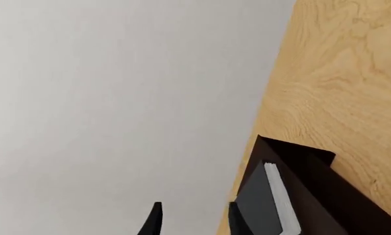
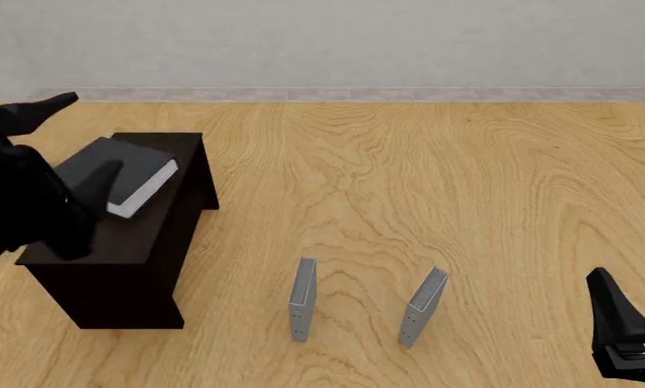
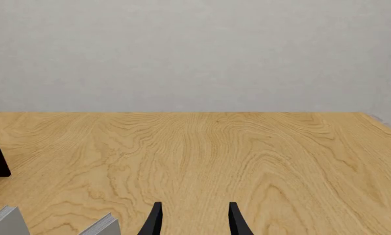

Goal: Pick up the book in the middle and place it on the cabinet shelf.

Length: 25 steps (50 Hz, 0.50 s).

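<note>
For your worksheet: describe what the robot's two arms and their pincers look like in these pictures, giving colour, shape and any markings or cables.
Both arms are plain matt black, with no markings or cables visible. The left arm shows as bulky, blocky dark segments. The left pincer and right pincer each end in two slim, blade-like black fingers that taper to points. In the front view the right pincer's finger looks like a pointed wedge.

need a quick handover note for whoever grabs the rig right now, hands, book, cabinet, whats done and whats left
Left hand: open, empty, lifted at the cabinet's left side.
Right hand: open, empty, idle at the table's near right, pointing over bare table.
The book lies flat on top of the cabinet shelf, nothing gripping it.
Two thin grey books stand upright on the table.
Done: book placed. Left: probably only moving the left arm clear.
</note>
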Tool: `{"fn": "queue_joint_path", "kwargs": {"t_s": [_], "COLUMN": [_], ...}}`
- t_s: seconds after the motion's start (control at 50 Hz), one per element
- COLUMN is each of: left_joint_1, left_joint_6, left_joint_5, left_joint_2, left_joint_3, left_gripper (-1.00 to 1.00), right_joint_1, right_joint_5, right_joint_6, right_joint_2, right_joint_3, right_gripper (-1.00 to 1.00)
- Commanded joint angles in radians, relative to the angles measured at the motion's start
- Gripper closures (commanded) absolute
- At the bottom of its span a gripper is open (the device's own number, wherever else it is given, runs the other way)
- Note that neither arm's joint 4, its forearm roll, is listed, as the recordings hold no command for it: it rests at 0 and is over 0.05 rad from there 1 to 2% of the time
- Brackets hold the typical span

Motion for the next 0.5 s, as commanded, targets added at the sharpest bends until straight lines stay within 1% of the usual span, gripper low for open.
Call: {"fn": "queue_joint_path", "kwargs": {"t_s": [0.02, 0.12, 0.16, 0.22, 0.24, 0.26, 0.28, 0.3, 0.34, 0.36, 0.38, 0.4, 0.42, 0.44, 0.46, 0.48, 0.5], "left_joint_1": [-0.041, -0.053, -0.063, -0.074, -0.082, -0.090, -0.095, -0.094, -0.106, -0.112, -0.115, -0.115, -0.118, -0.118, -0.126, -0.132, -0.129], "left_joint_6": [-0.027, -0.028, -0.047, -0.066, -0.088, -0.134, -0.159, -0.160, -0.219, -0.225, -0.253, -0.253, -0.281, -0.300, -0.334, -0.336, -0.354], "left_joint_5": [0.114, 0.128, 0.155, 0.164, 0.174, 0.201, 0.216, 0.211, 0.235, 0.231, 0.235, 0.236, 0.253, 0.233, 0.257, 0.252, 0.246], "left_joint_2": [-0.078, -0.091, -0.100, -0.106, -0.108, -0.109, -0.110, -0.109, -0.108, -0.110, -0.112, -0.112, -0.108, -0.113, -0.109, -0.113, -0.113], "left_joint_3": [-0.047, -0.057, -0.076, -0.088, -0.100, -0.131, -0.148, -0.148, -0.186, -0.185, -0.201, -0.201, -0.218, -0.220, -0.238, -0.229, -0.233], "left_gripper": [-1.00, -1.00, -1.00, -1.00, -1.00, -1.00, -1.00, -1.00, -1.00, -1.00, -1.00, -1.00, -1.00, -1.00, -1.00, -1.00, -1.00], "right_joint_1": [0.000, 0.000, 0.000, 0.000, 0.000, 0.000, 0.000, 0.000, 0.000, 0.000, 0.000, 0.000, 0.000, 0.000, 0.000, 0.000, 0.000], "right_joint_5": [0.000, 0.000, 0.000, 0.000, 0.000, 0.000, 0.000, 0.000, 0.000, 0.000, 0.000, 0.000, 0.000, 0.000, 0.000, 0.000, 0.000], "right_joint_6": [0.000, 0.000, 0.000, 0.000, 0.000, 0.000, 0.000, 0.000, 0.000, 0.000, 0.000, 0.000, 0.000, 0.000, 0.000, 0.000, 0.000], "right_joint_2": [0.000, 0.000, 0.000, 0.000, 0.000, 0.000, 0.000, 0.000, 0.000, 0.000, 0.000, 0.000, -0.001, 0.000, 0.000, 0.000, 0.000], "right_joint_3": [0.000, 0.000, 0.000, 0.000, 0.000, 0.000, 0.000, 0.000, 0.000, 0.000, 0.000, 0.000, 0.000, 0.000, 0.000, 0.000, 0.000], "right_gripper": [-1.00, -1.00, -1.00, -1.00, -1.00, -1.00, -1.00, -1.00, -1.00, -1.00, -1.00, -1.00, -1.00, -1.00, -1.00, -1.00, -1.00]}}
